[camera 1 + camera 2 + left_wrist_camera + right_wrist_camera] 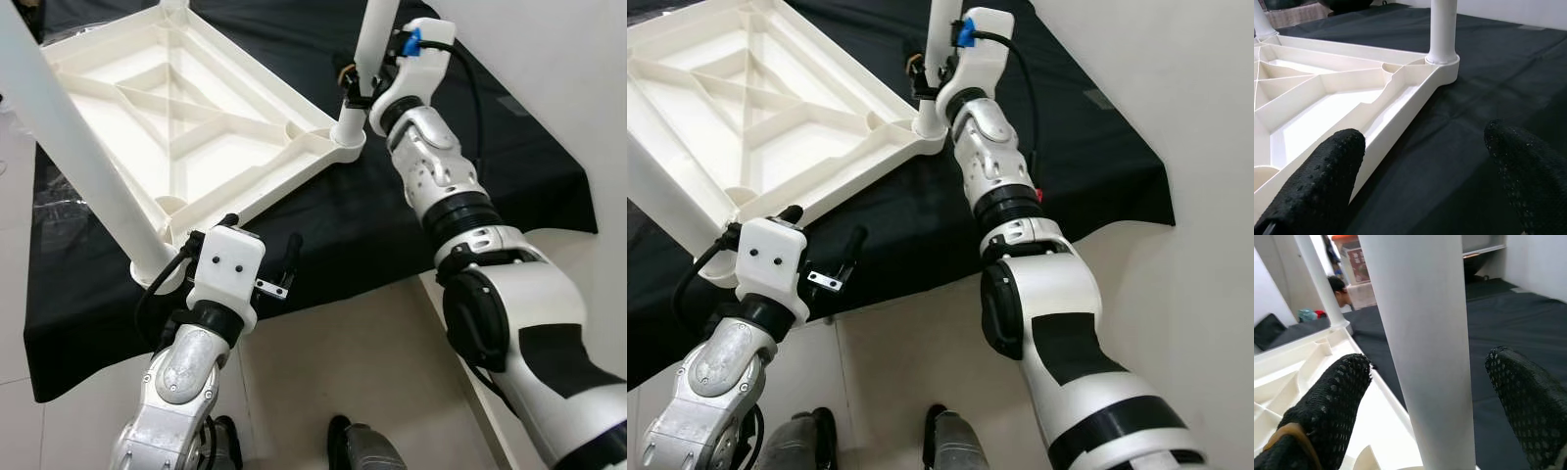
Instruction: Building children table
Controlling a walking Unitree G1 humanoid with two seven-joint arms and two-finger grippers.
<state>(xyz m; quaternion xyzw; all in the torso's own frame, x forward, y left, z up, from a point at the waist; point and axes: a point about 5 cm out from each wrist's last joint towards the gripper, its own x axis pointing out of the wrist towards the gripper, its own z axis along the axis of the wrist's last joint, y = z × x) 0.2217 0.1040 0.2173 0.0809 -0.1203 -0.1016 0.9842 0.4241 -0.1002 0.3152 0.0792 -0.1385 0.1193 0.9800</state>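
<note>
1. On the black cloth your tabletop lies upside down, ribs up, with a leg standing in each of the two corner sockets nearest the robot.
2. At the right-hand socket, your right gripper has its fingers on either side of the right leg; the wrist view shows a gap on both sides, so I judge it spread around the leg and not pinching it (contact at the hidden faces cannot be ruled out).
3. Your left gripper hovers released just off the near edge of the tabletop, holding nothing, its fingers wide apart and aimed along the rim toward the right leg.
4. The left leg stands in its socket and leans across the head views toward the camera.
5. Step in hand, by my judgement: seating the right leg. Its foot appears entered in the socket; whether it is fully home cannot be told.
6. Next move calls for closing on that leg and pressing or twisting it straight down, with your left gripper steadying the rim so the tabletop does not slide on the cloth.
7. A third leg stands at a far corner.
8. Writing: a reddish sign in the background is too blurred to read; no brand is legible.
</note>
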